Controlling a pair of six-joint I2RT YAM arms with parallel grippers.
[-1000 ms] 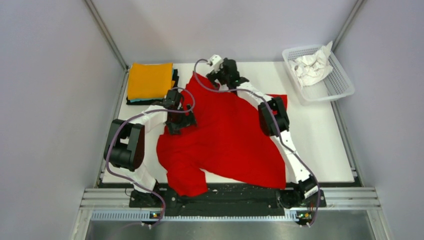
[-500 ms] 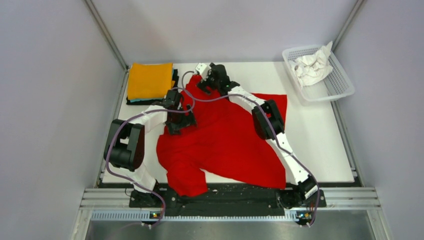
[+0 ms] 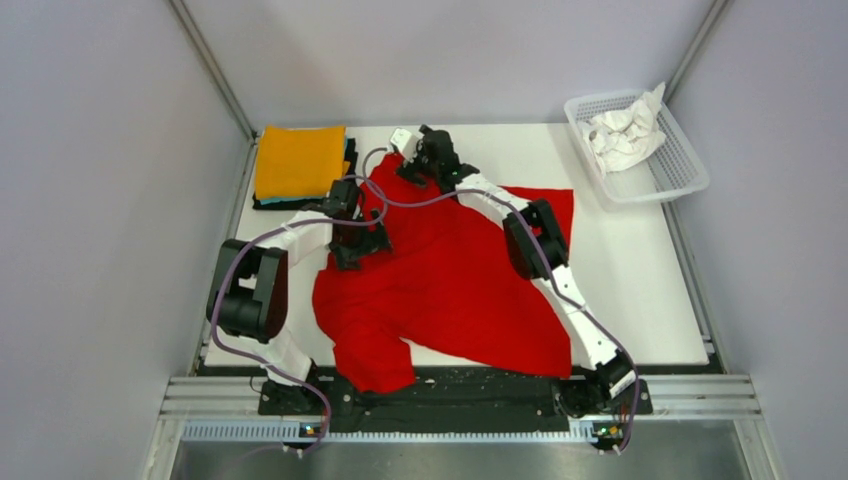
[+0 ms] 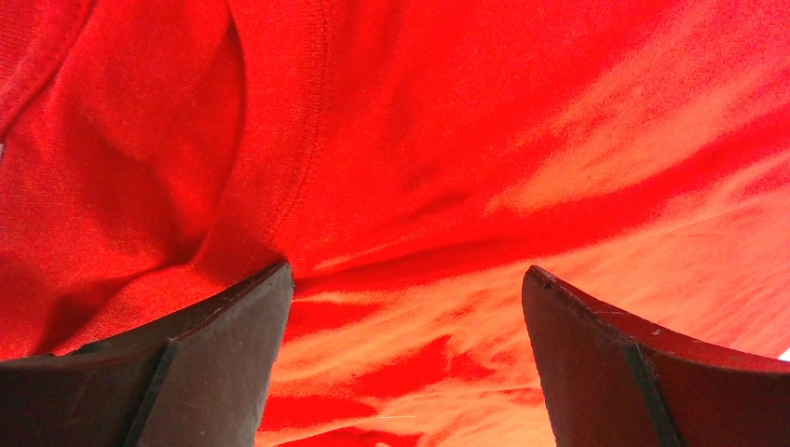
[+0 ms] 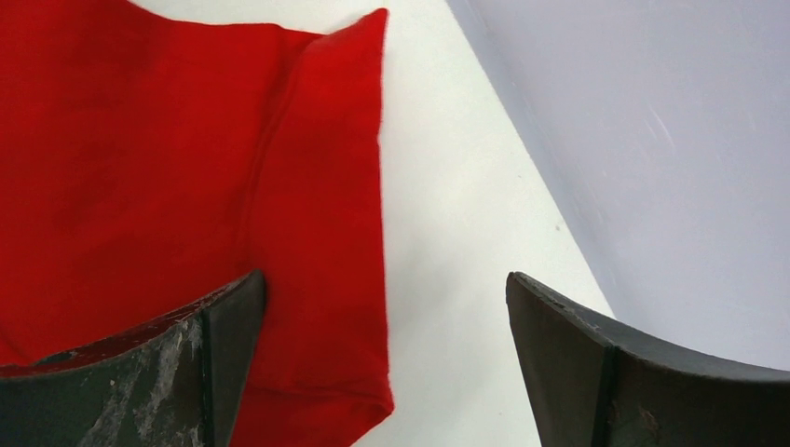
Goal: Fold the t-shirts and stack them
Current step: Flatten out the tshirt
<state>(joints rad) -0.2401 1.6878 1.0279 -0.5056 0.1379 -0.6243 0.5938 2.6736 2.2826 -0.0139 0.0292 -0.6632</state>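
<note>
A bright red t-shirt (image 3: 450,285) lies spread and wrinkled on the white table (image 3: 630,270). My left gripper (image 3: 358,247) is open just above the shirt's left part; in the left wrist view (image 4: 407,270) red cloth (image 4: 466,140) fills the gap between its fingers. My right gripper (image 3: 412,165) is open over the shirt's far corner; in the right wrist view (image 5: 384,276) the red hem edge (image 5: 317,186) lies between its fingers on bare table. A folded stack with an orange t-shirt (image 3: 298,160) on top, over teal and black ones, sits at the back left.
A white mesh basket (image 3: 690,165) at the back right holds a crumpled white cloth (image 3: 622,130). Grey walls enclose the table on three sides. The arm bases stand on a black rail (image 3: 450,390) at the near edge.
</note>
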